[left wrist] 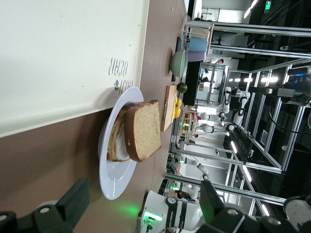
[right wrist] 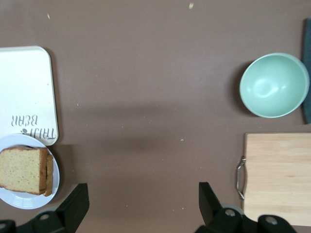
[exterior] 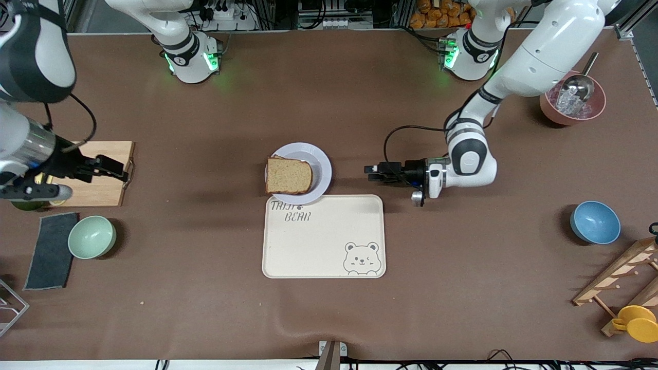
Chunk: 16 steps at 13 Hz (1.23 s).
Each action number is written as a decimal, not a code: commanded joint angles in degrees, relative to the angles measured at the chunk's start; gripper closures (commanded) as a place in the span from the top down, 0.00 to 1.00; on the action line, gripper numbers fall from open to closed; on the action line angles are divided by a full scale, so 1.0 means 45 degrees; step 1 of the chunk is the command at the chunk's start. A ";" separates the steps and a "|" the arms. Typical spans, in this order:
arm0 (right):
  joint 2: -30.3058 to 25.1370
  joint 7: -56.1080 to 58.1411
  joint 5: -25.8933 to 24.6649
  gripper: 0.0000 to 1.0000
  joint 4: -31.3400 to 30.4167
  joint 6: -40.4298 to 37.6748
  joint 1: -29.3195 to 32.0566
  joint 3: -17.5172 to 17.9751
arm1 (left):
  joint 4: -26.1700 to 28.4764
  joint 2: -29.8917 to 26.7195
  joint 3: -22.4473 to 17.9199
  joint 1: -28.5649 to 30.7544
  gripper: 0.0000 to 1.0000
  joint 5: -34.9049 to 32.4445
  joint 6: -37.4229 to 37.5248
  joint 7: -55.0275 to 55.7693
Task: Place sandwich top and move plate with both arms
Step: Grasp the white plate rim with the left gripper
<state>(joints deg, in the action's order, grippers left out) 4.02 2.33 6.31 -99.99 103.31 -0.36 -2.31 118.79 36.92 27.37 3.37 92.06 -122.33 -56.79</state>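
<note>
Front view: sandwich top (exterior: pixel 289 175) already sits on the plate (exterior: pixel 320 163). Both pincers, left pincer (exterior: pixel 371 171) and right pincer (exterior: pixel 121 172), are spread; bring each level to the plate's rim.

The sandwich top (exterior: pixel 289 175) is a plain slice of light-brown bread with a darker crust. It lies flat on top of the stacked sandwich, whose lower layers show at the side in the left wrist view. The stack sits on the plate (exterior: pixel 320 163), toward the right arm's end of it. The plate is small, round, pale lavender-white with a wide rim. It stands on the tabletop, and its nearer edge overlaps the corner of the cream tray (exterior: pixel 324 236).
</note>
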 commanded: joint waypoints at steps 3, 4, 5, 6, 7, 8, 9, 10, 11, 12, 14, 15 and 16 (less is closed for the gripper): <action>-0.1246 0.0163 -0.0973 1.00 0.1063 -0.2857 0.0119 -0.1201 | -0.0030 0.0211 0.0031 -0.1274 1.00 0.1941 -0.1137 -0.1573; -0.1246 0.0514 -0.0973 1.00 0.1106 -0.2880 0.0197 -0.1302 | -0.0050 0.0368 0.0012 -0.1295 1.00 0.2060 -0.1137 -0.2120; -0.1226 0.0556 -0.0973 1.00 0.1126 -0.2900 0.0275 -0.1264 | -0.0166 0.0601 -0.0008 -0.1295 1.00 0.2080 -0.1156 -0.2377; -0.1246 0.0537 -0.0973 1.00 0.1126 -0.2939 0.0295 -0.1206 | -0.0264 0.0739 -0.0008 -0.1353 1.00 0.2081 -0.1176 -0.2495; -0.1226 0.0460 -0.0973 1.00 0.1165 -0.3132 0.0276 -0.1147 | -0.0381 0.0779 -0.0008 -0.1470 0.97 0.2081 -0.1350 -0.2516; -0.1226 0.0459 -0.0993 1.00 0.1165 -0.3134 0.0275 -0.1127 | -0.0440 0.0799 -0.0027 -0.1645 0.95 0.2081 -0.1584 -0.2516; -0.1226 0.0536 -0.1051 1.00 0.1165 -0.3154 0.0295 -0.1146 | -0.0557 0.0876 -0.0047 -0.1860 0.94 0.2100 -0.1838 -0.2497; -0.1226 0.0576 -0.1148 1.00 0.1165 -0.3173 0.0276 -0.1146 | -0.0732 0.1070 -0.0047 -0.1920 0.92 0.2100 -0.1937 -0.2496; -0.1226 0.0576 -0.1400 1.00 0.1185 -0.3193 0.0275 -0.1127 | -0.0908 0.1304 -0.0066 -0.2036 0.91 0.2081 -0.1957 -0.2516; -0.1265 0.0595 -0.1461 1.00 0.1185 -0.3270 0.0275 -0.1108 | -0.1064 0.1481 -0.0067 -0.2134 0.90 0.2081 -0.2035 -0.2555; -0.1304 0.0576 -0.1481 1.00 0.1514 -0.3738 0.0295 -0.0740 | -0.1144 0.1541 -0.0067 -0.2330 0.87 0.2081 -0.2521 -0.2555; -0.1304 0.0518 -0.1578 1.00 0.1768 -0.3837 0.0334 -0.0408 | -0.1144 0.1541 -0.0067 -0.2408 0.86 0.2081 -0.2601 -0.2555; -0.1304 0.0479 -0.1656 1.00 0.1810 -0.3954 0.0431 -0.0172 | -0.1144 0.1541 -0.0067 -0.2409 0.86 0.2081 -0.2602 -0.2555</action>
<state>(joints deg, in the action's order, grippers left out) -1.81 4.77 0.63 -93.86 87.46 0.45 -5.83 114.47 43.44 27.24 -6.59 99.99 -132.91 -66.80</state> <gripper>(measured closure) 0.000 0.137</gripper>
